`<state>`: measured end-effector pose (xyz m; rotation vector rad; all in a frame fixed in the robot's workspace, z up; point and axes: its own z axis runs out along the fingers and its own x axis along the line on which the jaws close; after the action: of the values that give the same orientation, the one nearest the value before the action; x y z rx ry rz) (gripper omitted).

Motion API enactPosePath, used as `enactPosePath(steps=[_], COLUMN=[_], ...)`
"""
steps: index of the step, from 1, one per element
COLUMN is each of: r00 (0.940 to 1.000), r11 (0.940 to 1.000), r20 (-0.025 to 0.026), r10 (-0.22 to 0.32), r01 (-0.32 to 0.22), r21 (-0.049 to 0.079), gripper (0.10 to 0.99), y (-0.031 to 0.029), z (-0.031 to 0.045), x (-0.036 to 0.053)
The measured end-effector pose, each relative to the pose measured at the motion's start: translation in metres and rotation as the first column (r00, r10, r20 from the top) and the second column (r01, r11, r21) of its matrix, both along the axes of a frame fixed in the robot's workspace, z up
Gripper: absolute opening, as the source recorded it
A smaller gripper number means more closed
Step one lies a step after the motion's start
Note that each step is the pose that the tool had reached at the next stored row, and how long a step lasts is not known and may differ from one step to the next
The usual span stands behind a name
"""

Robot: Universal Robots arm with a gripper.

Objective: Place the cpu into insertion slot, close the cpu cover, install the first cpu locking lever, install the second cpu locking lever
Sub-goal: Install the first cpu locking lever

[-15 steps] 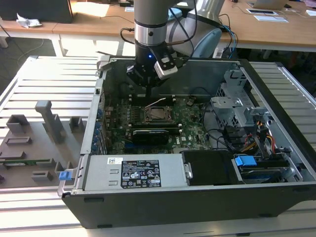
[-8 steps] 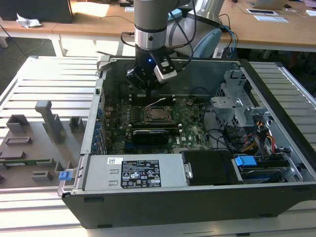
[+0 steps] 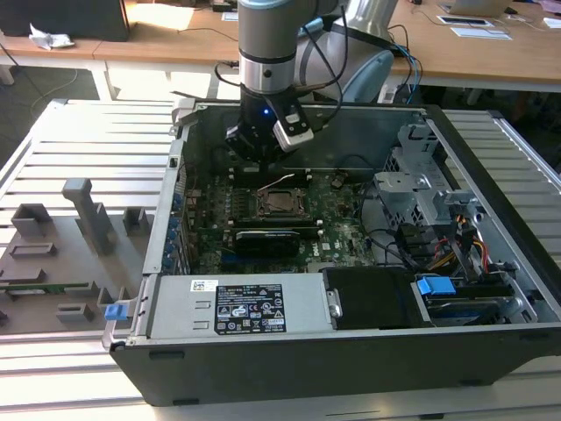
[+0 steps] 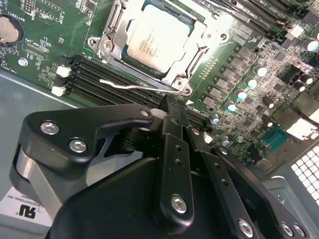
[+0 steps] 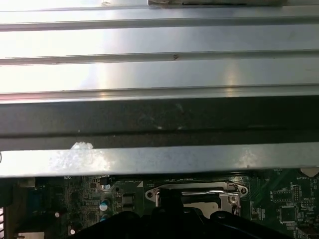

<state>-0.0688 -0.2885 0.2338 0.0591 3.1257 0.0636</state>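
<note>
Open computer case (image 3: pixel 491 289) on slatted bench | cpu (image 4: pixel 157 42) seated — cpu cover (image 4: pixel 199 42) down | lever (image 4: pixel 137 85) unlatched | gripper (image 4: pixel 169 107) jaws pressed together, empty

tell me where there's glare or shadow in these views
Exterior view: strong sunlight washes out the slatted table, and the motherboard lies in the case's shade. Second wrist view: glare whitens the cpu top and the cpu cover. First wrist view: bright sheen on the metal slats.
</note>
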Motion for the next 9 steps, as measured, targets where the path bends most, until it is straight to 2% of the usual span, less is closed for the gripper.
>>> enactPosePath(steps=[9], r00=[1.0], r11=[1.0], r20=[0.0], r10=[0.0], r01=[0.0], r21=[-0.001], gripper=[0.106], y=[0.0017], z=[-0.0069], x=[0.0055])
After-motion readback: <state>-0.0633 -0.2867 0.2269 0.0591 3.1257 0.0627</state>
